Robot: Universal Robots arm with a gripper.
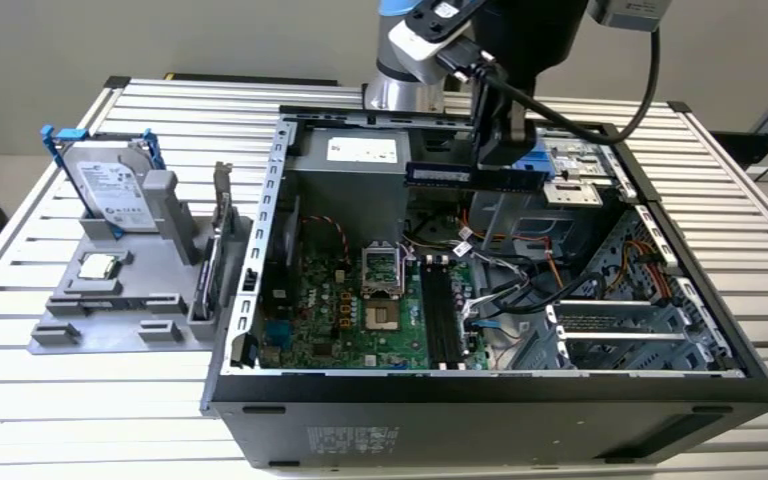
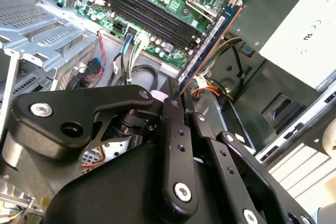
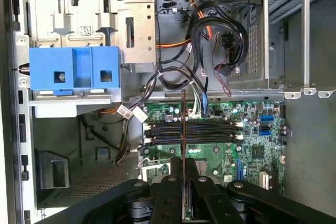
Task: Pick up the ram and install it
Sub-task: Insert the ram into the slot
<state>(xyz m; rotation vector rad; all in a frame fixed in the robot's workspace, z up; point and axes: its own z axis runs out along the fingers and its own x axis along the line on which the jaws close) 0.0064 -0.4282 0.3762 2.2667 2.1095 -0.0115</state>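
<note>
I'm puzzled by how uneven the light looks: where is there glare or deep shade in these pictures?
In the exterior view, the table is bright while the inside of the computer case lies shaded; in the second wrist view, the white panel near the ram glares pale; in the first wrist view, light is even, the gripper dark.

Slatted metal table (image 1: 91, 400), open computer case (image 1: 491, 420) beside a grey parts stand (image 1: 124, 300) (both directly on the slats)

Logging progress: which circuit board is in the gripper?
The ram, the narrow bluish stick the gripper holds over the case; the green motherboard lies inside it.
</note>
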